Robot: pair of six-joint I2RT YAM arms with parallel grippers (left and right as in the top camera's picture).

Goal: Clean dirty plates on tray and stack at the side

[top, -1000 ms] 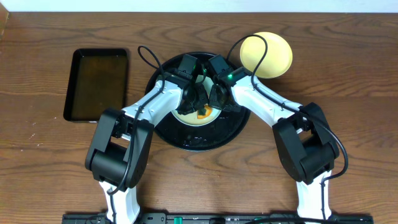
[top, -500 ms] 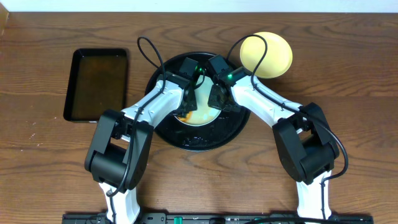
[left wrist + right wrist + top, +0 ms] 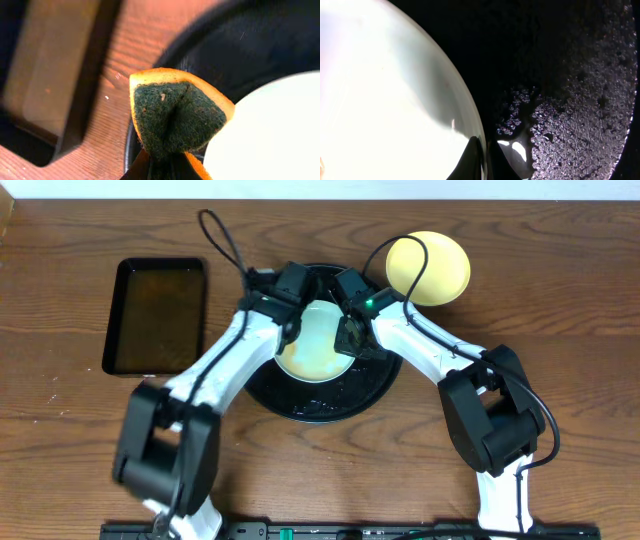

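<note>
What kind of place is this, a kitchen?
Probably a robot practice table, not a real kitchen: robot arms at a wooden table, a sponge, and a plate on a round black tray.

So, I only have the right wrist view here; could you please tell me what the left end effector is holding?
Observer: The left end effector is shut on a sponge, green scouring side facing its camera.
Operator: Thank you; where does it sit?
Observer: Beside the plate, by its far-left rim, over the edge of the round tray; contact is unclear.
Operator: Is anything set aside?
Observer: Yes, a yellow plate lies on the table, right of the tray.
</note>
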